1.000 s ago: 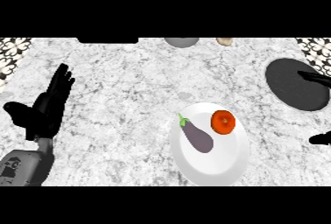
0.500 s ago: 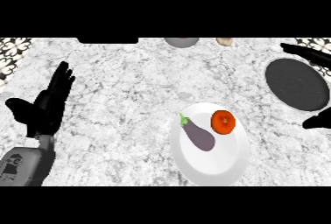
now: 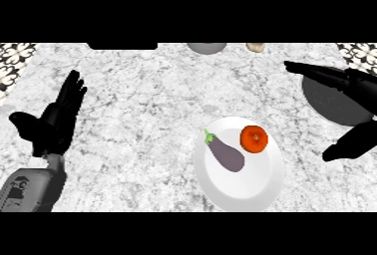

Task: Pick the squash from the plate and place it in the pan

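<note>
From my head, looking down on the marbled desk [image 3: 147, 99]: my left hand [image 3: 52, 124] rests open at the left edge, fingers straight. My right hand [image 3: 346, 94] hovers over the dark pan [image 3: 331, 107], fingers spread, holding nothing. The orange squash [image 3: 253, 138] lies on the white plate [image 3: 239, 191] beside a purple eggplant [image 3: 225, 153].

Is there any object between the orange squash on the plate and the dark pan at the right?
No object lies on the counter between the squash and the pan. Only the open right hand hangs over the pan. The eggplant lies on the squash's other side, on the plate.
</note>
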### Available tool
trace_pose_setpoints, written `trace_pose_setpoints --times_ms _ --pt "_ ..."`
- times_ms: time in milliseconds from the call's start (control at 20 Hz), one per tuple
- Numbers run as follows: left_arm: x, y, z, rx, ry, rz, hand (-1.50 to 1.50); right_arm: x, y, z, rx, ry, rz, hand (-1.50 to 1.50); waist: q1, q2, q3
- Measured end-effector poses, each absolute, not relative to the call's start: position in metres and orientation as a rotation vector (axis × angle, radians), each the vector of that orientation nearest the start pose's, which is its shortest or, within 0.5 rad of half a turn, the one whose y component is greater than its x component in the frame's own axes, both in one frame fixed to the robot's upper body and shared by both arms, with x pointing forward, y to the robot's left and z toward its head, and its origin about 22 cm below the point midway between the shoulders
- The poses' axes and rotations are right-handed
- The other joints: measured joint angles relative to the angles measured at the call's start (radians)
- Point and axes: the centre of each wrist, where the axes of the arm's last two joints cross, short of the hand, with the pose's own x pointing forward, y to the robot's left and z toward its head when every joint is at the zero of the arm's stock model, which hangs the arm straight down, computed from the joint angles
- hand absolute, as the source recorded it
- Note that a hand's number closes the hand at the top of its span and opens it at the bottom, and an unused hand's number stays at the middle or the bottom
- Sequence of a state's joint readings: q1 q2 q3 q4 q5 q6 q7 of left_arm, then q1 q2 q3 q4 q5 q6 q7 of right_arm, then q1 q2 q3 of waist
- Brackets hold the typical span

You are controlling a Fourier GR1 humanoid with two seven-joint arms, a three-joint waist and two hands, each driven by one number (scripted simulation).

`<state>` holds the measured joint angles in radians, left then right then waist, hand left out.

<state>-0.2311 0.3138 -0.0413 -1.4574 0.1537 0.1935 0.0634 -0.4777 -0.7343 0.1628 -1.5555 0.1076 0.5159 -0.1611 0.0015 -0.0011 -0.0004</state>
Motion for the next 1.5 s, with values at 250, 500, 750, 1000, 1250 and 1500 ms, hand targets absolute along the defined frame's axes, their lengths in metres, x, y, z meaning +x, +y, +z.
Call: trace_pose_setpoints --times_ms 250,500,750,1000,1250,1500 --pt "0.293 0.277 0.047 0.205 -1.621 -0.045 0.0 0.315 -0.28 0.167 -0.179 -1.637 1.365 -1.5 0.0 0.0 0.0" --pt "0.298 0.277 0.044 0.209 -1.618 -0.047 0.0 0.309 -0.269 0.154 -0.22 -1.572 1.363 -1.5 -0.002 0.001 0.0" --pt "0.295 0.273 0.05 0.201 -1.614 -0.048 0.0 0.316 -0.263 0.145 -0.291 -1.528 1.337 -1.5 0.002 0.001 0.0" --pt "0.298 0.276 0.052 0.205 -1.62 -0.043 0.0 0.323 -0.257 0.129 -0.308 -1.456 1.374 -1.5 0.003 0.002 0.0" --pt "0.298 0.277 0.053 0.203 -1.621 -0.047 0.0 0.333 -0.257 0.11 -0.263 -1.413 1.419 -1.5 0.003 0.002 0.001" --pt "0.299 0.274 0.055 0.195 -1.621 -0.051 0.0 0.338 -0.248 0.09 -0.256 -1.379 1.478 -1.5 0.003 0.002 0.001"
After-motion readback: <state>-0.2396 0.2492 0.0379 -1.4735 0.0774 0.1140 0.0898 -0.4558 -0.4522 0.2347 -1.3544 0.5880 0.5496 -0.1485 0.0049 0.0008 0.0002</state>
